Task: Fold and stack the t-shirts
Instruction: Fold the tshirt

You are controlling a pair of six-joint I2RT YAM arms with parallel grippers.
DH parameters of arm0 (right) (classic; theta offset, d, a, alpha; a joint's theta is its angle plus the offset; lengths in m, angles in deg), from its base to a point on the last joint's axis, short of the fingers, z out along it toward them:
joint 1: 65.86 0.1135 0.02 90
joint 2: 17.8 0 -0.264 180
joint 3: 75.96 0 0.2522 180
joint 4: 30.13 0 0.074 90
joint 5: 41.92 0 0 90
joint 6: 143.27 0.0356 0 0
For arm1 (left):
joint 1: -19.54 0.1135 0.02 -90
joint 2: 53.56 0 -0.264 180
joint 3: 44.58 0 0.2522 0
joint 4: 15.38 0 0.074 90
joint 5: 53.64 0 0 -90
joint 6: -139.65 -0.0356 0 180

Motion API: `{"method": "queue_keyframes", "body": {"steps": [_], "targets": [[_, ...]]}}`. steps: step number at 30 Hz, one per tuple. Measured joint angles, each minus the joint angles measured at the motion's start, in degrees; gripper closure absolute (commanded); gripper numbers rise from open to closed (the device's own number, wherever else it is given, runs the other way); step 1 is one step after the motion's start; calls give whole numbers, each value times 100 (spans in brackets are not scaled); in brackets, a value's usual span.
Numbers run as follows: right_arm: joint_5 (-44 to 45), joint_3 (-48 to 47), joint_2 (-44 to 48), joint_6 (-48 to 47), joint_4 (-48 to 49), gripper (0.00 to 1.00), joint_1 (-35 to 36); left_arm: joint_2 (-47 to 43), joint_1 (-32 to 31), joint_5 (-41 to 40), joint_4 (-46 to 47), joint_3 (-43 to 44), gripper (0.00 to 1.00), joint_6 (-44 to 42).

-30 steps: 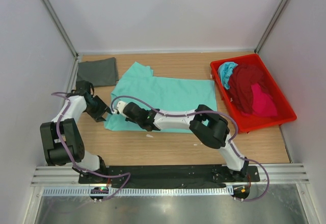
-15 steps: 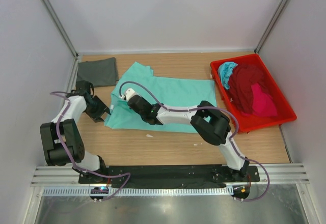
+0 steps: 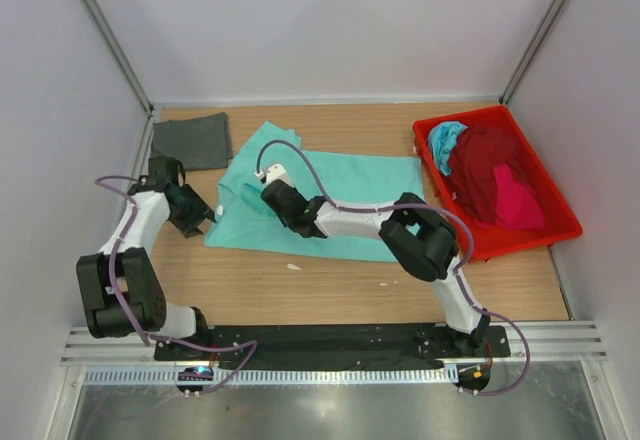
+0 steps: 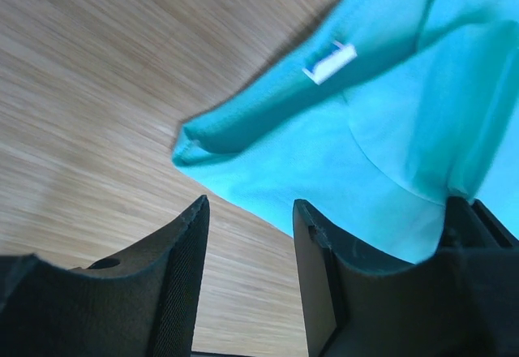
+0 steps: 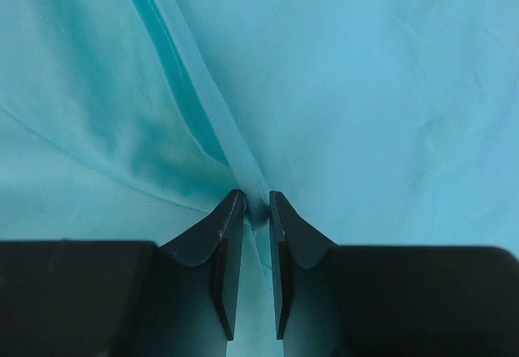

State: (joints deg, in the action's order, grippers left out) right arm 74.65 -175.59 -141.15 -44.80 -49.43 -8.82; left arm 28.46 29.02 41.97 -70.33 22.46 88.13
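**Green shirt pinched by right gripper, left gripper open at its edge**

In the overhead view, a mint green t-shirt (image 3: 340, 195) was seen spread across the middle of the wooden table (image 3: 330, 290), with one sleeve pointing to the upper left of the frame. A dark grey t-shirt (image 3: 190, 142) was laid flat in the upper left corner, apart from the green one. At the right of the frame, a red tray (image 3: 565, 225) was filled with three bunched shirts: a turquoise t-shirt (image 3: 445, 140) at its top end, a maroon t-shirt (image 3: 485, 170) in the middle and a pink t-shirt (image 3: 517, 202) toward the lower end.

The right gripper (image 3: 272, 192) was stretched far across to the left part of the green shirt. In the right wrist view, the right gripper (image 5: 256, 203) was seen almost closed, with a raised ridge of green cloth (image 5: 365, 89) pinched between its fingertips (image 5: 229, 219); creases were drawn toward that pinch.

The left gripper (image 3: 203, 218) was placed at the left edge of the green shirt. In the left wrist view, the left gripper (image 4: 249, 211) was seen with its jaws apart and nothing held between them. Beyond the fingers (image 4: 190, 243), a folded corner of the green shirt (image 4: 389, 170) was seen lifted over the table (image 4: 89, 89), and a small white label (image 4: 330, 61) was shown on its shaded underside.
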Motion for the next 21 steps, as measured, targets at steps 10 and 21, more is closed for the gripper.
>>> {"method": "queue_keyframes", "body": {"steps": [10,21], "targets": [[-59,210,1110,925,-684,74,-234,-118,-787,216,254,20,55,221],[-63,1281,2295,1451,-1067,74,-588,763,-791,-527,221,-72,54,485]]}}
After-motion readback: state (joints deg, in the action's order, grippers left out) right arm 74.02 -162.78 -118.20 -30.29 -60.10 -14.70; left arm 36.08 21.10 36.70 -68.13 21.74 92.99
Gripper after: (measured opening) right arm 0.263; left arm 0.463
